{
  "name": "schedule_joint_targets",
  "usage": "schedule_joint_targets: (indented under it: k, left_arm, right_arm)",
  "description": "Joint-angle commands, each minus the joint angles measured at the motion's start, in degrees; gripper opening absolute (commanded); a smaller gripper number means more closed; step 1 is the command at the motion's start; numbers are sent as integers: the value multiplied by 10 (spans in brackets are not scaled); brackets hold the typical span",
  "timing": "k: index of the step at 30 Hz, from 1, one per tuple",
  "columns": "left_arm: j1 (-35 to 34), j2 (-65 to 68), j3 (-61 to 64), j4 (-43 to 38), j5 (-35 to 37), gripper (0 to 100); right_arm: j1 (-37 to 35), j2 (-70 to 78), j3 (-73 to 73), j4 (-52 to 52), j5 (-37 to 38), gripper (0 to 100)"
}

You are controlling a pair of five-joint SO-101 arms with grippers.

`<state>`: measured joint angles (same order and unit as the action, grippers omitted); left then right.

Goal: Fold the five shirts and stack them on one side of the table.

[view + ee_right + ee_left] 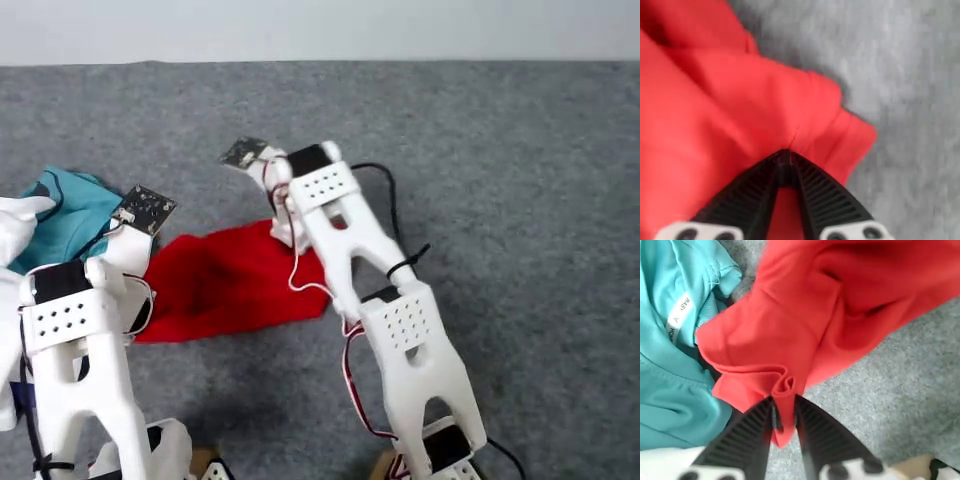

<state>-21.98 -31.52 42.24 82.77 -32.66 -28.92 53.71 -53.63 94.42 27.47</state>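
A red shirt (pixel 230 280) lies partly bunched on the grey table between the two arms. My left gripper (pixel 784 412) is shut on a pinched fold of the red shirt (pixel 805 320) at its left end, next to a teal shirt (pixel 670 345). My right gripper (pixel 785 165) is shut on the red shirt (pixel 715 115) near its far right corner. In the high view the left arm (pixel 75 320) stands at the shirt's left end and the right arm (pixel 345 240) at its upper right. The teal shirt (pixel 65 215) sits at the table's left edge.
White cloth (pixel 15 225) lies at the far left beside the teal shirt. A dark blue bit (pixel 18 395) shows under the left arm. Grey felt table (pixel 500 180) stretches bare to the right and behind.
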Motion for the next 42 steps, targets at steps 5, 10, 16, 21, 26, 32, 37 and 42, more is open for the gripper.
schedule_joint_targets:
  k: [5,10,16,21,26,32,37,42]
  left_arm:
    - [-3,-13,-3,-28,5,5]
    - [-3,-13,-1,-40,5,5]
    - [0,-12,-1,-40,5,5]
    - [0,-12,-1,-40,5,5]
    - [-2,-12,0,-40,5,5]
    - [-2,-15,25,-40,5,5]
    - [-1,-14,29,-40,4,5]
    - [0,-16,25,-40,4,5]
  right_arm:
    - [61,-36,-68,86,4,8]
    - [67,-88,-71,80,2,14]
    - [41,-72,-70,25,-63,241]
    - [17,-39,-70,-44,-84,294]
    - [0,5,-70,-92,-85,293]
    - [0,73,-71,-94,-86,292]
    - [-1,82,-94,-76,-84,141]
    - [8,77,-164,-56,-43,22]
